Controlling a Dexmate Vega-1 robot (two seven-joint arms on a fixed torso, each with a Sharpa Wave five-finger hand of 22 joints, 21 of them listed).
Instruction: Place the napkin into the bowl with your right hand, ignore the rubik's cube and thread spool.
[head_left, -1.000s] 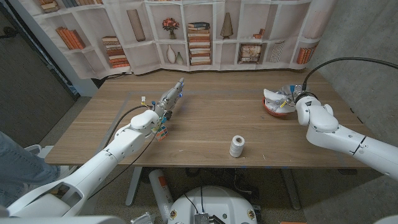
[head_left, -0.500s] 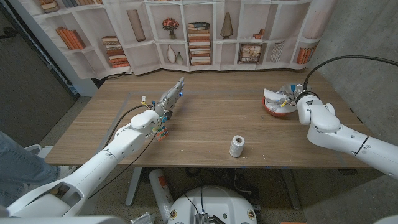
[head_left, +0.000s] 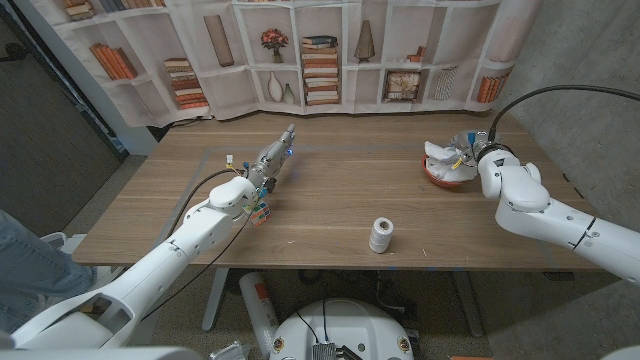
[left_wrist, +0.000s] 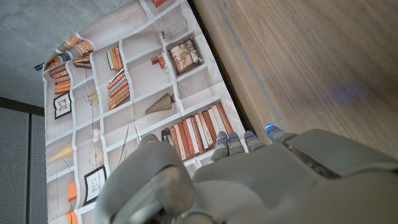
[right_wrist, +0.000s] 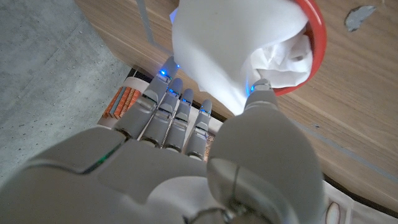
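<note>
Evenly and softly lit from above, moderately bright, with no hard shadows on the brown wooden table (head_left: 330, 200). Sharp across the head view, slightly bowed at the edges. Blown out to near white on the crumpled white napkin (right_wrist: 230, 50) in the right wrist view. Soft and out of focus on the grey robot left hand (left_wrist: 249, 180) close to its wrist lens.

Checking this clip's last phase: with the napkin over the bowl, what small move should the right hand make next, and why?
Probably lift the right hand clear. The napkin already lies in the red bowl, draped over its rim, and the fingertips seem spread beside it rather than pinching it, though contact is hard to judge. The left hand waits apart.
</note>
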